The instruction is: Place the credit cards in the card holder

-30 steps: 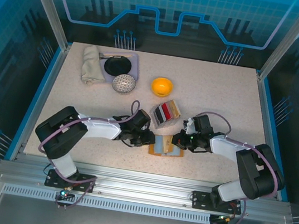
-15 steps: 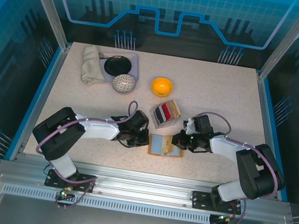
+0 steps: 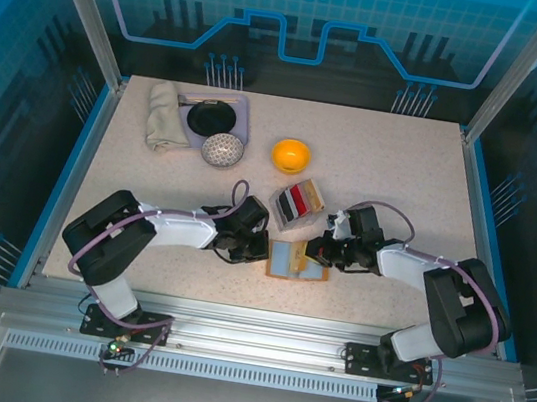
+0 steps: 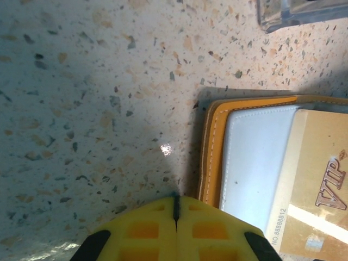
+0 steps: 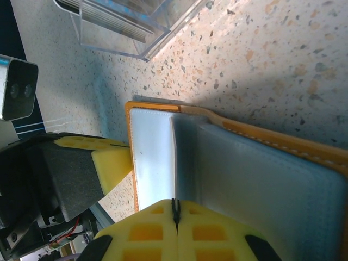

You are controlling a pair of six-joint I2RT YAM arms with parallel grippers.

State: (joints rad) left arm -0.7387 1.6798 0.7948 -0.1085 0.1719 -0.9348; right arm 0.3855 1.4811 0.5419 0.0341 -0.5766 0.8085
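The tan-orange card holder [image 3: 290, 261] lies open near the table's front edge, its white inner panel [image 4: 253, 163] facing up. A beige credit card [image 4: 318, 179] printed VIP is held over its middle. My left gripper [image 3: 263, 251] is shut and empty, its tips [image 4: 175, 202] on the table just left of the holder's orange rim. My right gripper [image 3: 322, 254] is shut on a thin card edge [image 5: 173, 163] that runs out from between its fingers over the holder [image 5: 152, 157]. More credit cards [image 3: 296, 202], red and black among them, stand in a clear slotted tray [image 5: 125, 24] behind.
An orange bowl [image 3: 291, 154] sits behind the tray. At the back left are a folded cloth [image 3: 167, 115], a lilac tray with a black dish [image 3: 218, 118] and a mesh ball [image 3: 222, 150]. The holder lies close to the front table edge.
My left jaws have closed with nothing in them, and the left gripper has drawn back slightly left of the holder. The right gripper stays shut at the holder's right side.
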